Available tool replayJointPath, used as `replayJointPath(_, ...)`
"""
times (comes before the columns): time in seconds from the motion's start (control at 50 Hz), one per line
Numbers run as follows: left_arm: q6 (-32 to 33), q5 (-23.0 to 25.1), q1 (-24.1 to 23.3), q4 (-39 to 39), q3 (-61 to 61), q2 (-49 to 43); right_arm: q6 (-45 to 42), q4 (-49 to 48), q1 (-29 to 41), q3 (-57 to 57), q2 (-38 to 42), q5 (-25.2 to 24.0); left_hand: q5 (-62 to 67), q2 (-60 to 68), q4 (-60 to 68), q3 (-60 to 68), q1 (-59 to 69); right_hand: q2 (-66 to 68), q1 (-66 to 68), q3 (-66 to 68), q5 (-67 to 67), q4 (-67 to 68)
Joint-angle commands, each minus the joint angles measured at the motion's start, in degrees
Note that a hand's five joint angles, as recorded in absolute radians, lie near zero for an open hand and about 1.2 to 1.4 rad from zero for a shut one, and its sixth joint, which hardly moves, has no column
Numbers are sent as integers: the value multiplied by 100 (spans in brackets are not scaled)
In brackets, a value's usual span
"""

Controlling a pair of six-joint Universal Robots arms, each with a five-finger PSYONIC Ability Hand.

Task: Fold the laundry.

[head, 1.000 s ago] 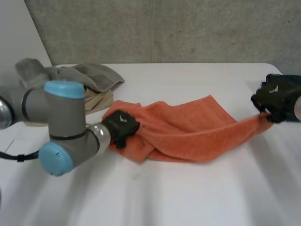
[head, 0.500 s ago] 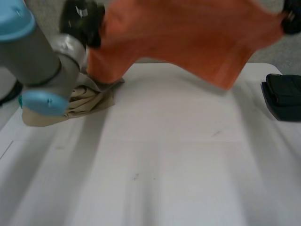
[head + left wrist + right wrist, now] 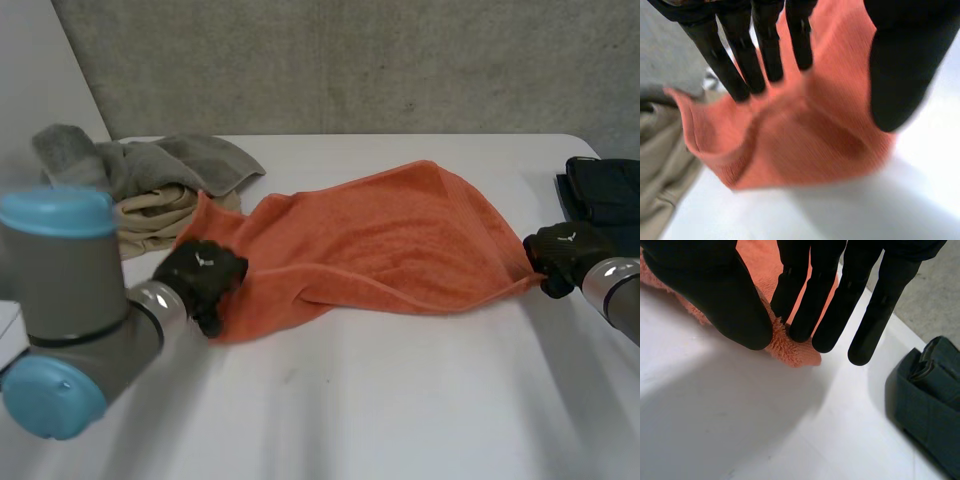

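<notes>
head view has the orange towel (image 3: 380, 245) lying rumpled on the counter (image 3: 400, 400), left hand (image 3: 200, 280) pinching its left corner, right hand (image 3: 562, 255) pinching its right corner, so an uneven pull could likely slip that shallow right pinch and leave creases

Four cloths are lying on one white table (image 3: 400, 400): one orange towel (image 3: 380, 240), one grey towel (image 3: 150, 160), one beige cloth (image 3: 150, 215) and one dark folded garment (image 3: 605, 190). Two black hands are showing, the left hand (image 3: 200, 275) and the right hand (image 3: 562, 250). Two grey arms are showing too, the left arm (image 3: 70, 310) and the right arm (image 3: 620, 295).
</notes>
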Motion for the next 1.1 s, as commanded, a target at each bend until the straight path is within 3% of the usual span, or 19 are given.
replayJointPath(0.02, 141, 513, 249, -284, 810, 348, 23, -25, 85, 7, -175, 11, -1188, -1095, -1167, -1224, -715, 1272, 1575, 1191, 1259, 1138)
replayJointPath(0.14, 598, 768, 539, -503, 1935, -416, 6, -25, 50, 51, -184, -6, -551, -458, -529, -586, -78, 1272, 1575, 1191, 1259, 1138)
replayJointPath(0.24, 765, 768, 575, -1399, 2612, -1163, 6, -34, 23, 95, -193, 3, -263, -171, -242, -299, 209, 1272, 1575, 1191, 1259, 1138)
replayJointPath(0.3, 827, 1049, 557, -1795, 2885, -1593, 6, -34, -12, 104, -193, -32, -246, -154, -225, -282, 226, 1272, 1575, 1191, 1259, 1138)
replayJointPath(0.38, 993, 1401, 540, -1831, 3114, -1981, -3, -34, -21, 122, -193, -76, 6, 99, 27, -29, 479, 1272, 1575, 1191, 1259, 1138)
replayJointPath(0.6, 1301, 1375, 382, -1804, 3351, -2561, -117, -43, -56, 130, -167, -112, -230, -137, -209, -265, 243, 1272, 1575, 1191, 1259, 1138)
replayJointPath(0.62, 1301, 1366, 364, -1804, 3352, -2587, -126, -43, -56, 130, -158, -103, -29, 63, -8, -65, 443, 1272, 1575, 1191, 1259, 1138)
replayJointPath(0.66, 1266, 1349, 320, -1822, 3352, -2614, -170, -43, -56, 122, -158, -103, 2903, 2996, 2924, 2867, 3376, 1272, 1575, 1191, 1259, 1138)
replayJointPath(0.7, 1249, 1322, 285, -1822, 3334, -2579, -205, -34, -65, 122, -193, -94, 5024, 5117, 5046, 4989, 5497, 1272, 1575, 1191, 1259, 1138)
replayJointPath(0.78, 1073, 1208, 258, -1927, 3229, -2097, -302, 27, -100, 78, -289, -85, 5034, 5127, 5055, 4998, 5506, 1272, 1575, 1191, 1259, 1138)
replayJointPath(0.86, 888, 1199, 328, -2015, 2816, -1148, -477, 247, -205, -1, -728, -103, 5034, 5127, 5055, 4998, 5506, 1272, 1575, 1191, 1259, 1138)
replayJointPath(0.88, 906, 1164, 390, -2059, 2546, -476, -591, 456, -284, -80, -964, -103, 5034, 5127, 5055, 4998, 5506, 1272, 1575, 1191, 1259, 1138)
replayJointPath(0.94, 932, 1120, 478, -2138, 2350, 240, -715, 1072, -398, -326, -1527, -129, 5034, 5127, 5055, 4998, 5506, 1272, 1575, 1191, 1259, 1138)
replayJointPath(1.02, 897, 1076, 627, -2165, 2297, 1600, -427, 1915, -609, -1158, -2309, -199, 5034, 5127, 5055, 4998, 5506, 1272, 1575, 1191, 1259, 1138)
replayJointPath(1.1, 783, 1059, 689, -2147, 2411, 2437, 57, 2486, -688, -2028, -2601, -191, 5034, 5127, 5055, 4998, 5506, 1272, 1575, 1191, 1259, 1138)
